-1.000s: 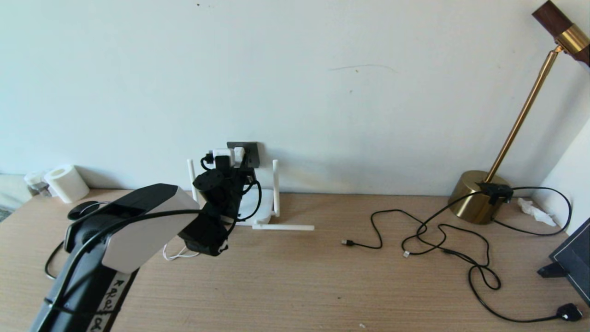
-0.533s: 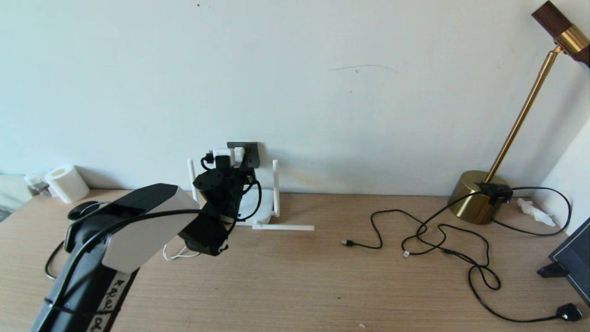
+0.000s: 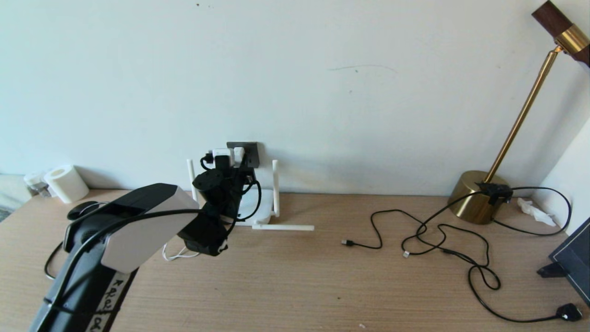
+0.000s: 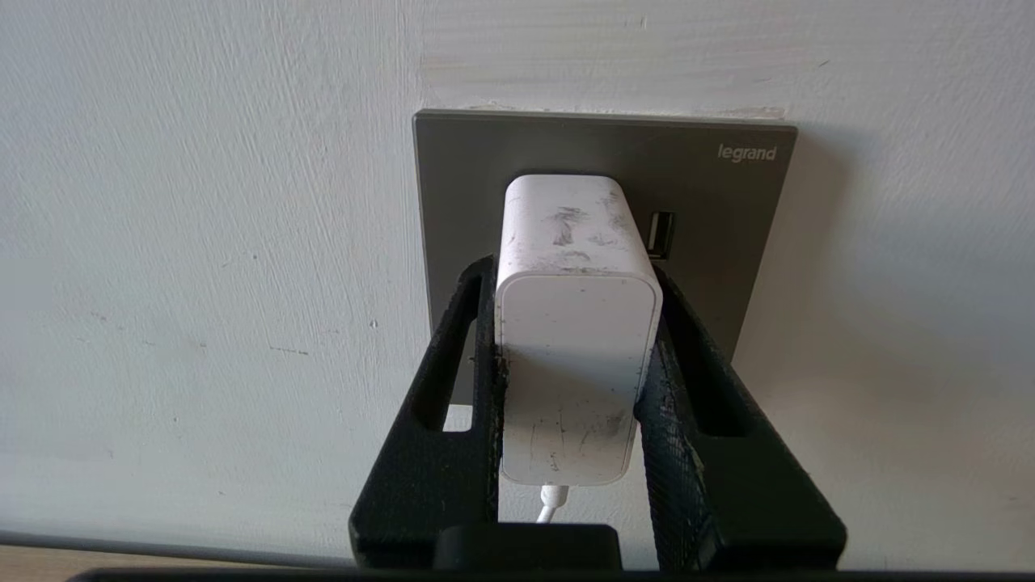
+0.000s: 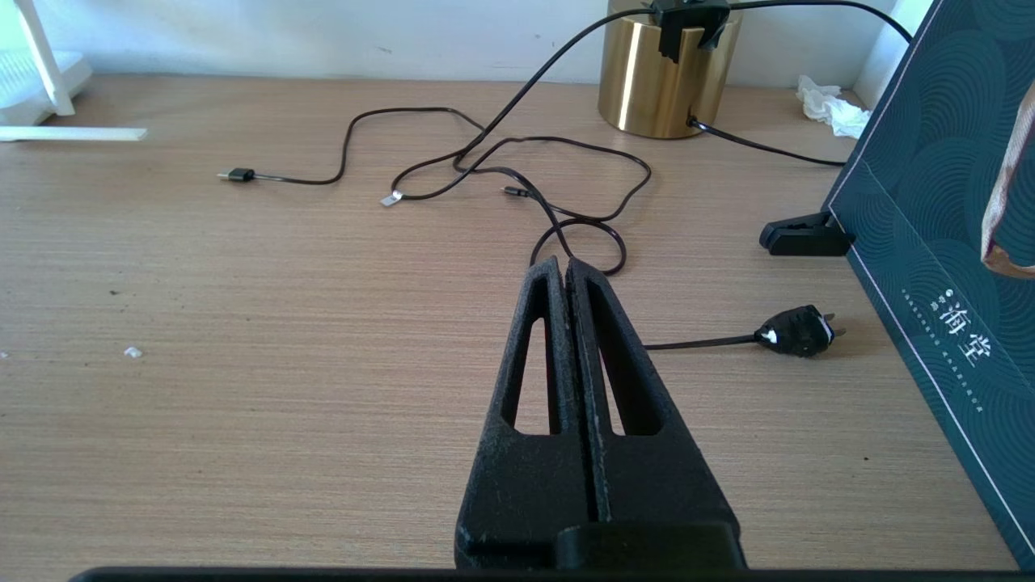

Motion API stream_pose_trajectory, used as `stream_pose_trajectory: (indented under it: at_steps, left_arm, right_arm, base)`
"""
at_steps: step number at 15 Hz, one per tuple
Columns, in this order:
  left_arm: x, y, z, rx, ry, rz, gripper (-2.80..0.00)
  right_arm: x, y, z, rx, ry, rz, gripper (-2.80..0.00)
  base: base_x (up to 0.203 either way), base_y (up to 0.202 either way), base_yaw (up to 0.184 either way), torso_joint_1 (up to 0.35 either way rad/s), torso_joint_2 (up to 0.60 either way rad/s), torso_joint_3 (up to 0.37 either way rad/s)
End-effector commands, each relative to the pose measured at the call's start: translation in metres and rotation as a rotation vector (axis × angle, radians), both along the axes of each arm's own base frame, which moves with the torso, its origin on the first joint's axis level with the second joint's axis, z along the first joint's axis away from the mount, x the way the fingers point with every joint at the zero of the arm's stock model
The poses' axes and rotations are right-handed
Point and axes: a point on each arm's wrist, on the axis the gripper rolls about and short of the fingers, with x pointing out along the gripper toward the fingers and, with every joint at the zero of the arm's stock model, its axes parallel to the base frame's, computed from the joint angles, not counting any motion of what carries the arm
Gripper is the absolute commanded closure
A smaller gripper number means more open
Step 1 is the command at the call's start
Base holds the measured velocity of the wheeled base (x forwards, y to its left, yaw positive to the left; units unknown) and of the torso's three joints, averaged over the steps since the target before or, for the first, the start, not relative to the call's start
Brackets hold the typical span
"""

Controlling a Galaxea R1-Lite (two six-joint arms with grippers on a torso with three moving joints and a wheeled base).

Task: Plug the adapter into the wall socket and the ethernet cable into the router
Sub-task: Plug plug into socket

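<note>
Adapter [image 4: 576,323] is seen pressed against the wall socket [image 4: 485,162] at the centre of the left wrist view, and it is clamped between the fingers of the left gripper [image 4: 576,356]. Router [image 3: 256,207] is seen below the socket in the head view; the ethernet step is judged not yet done. Right gripper [image 5: 564,275] is closed on nothing

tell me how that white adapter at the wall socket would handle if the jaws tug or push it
The adapter looks like a rigid smooth block, so it probably won't flex, though its glossy sides might slip in the left gripper. Its face sits against the wall socket, so a sideways push would likely lever it rather than slide it. Its thin white cord looks floppy.
</note>
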Motion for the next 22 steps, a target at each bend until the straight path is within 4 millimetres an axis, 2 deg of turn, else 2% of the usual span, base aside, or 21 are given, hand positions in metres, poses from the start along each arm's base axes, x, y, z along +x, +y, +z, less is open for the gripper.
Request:
stream_pose_trajectory:
  at_steps: [1, 22]
  left_arm:
    - [-0.0004, 0.0003, 0.0011, -0.004, -0.008, 0.005, 0.00]
    - [-0.0005, 0.0004, 0.0019, -0.004, -0.011, 0.008, 0.00]
  right_arm:
    - [0.0001, 0.0000, 0.0002, 0.000, 0.000, 0.000, 0.00]
    - [0.0001, 0.0000, 0.0000, 0.000, 0.002, 0.000, 0.00]
  base:
    - [0.000, 0.000, 0.000, 0.000, 0.00, 0.000]
    - [0.000, 0.000, 0.000, 0.000, 0.00, 0.000]
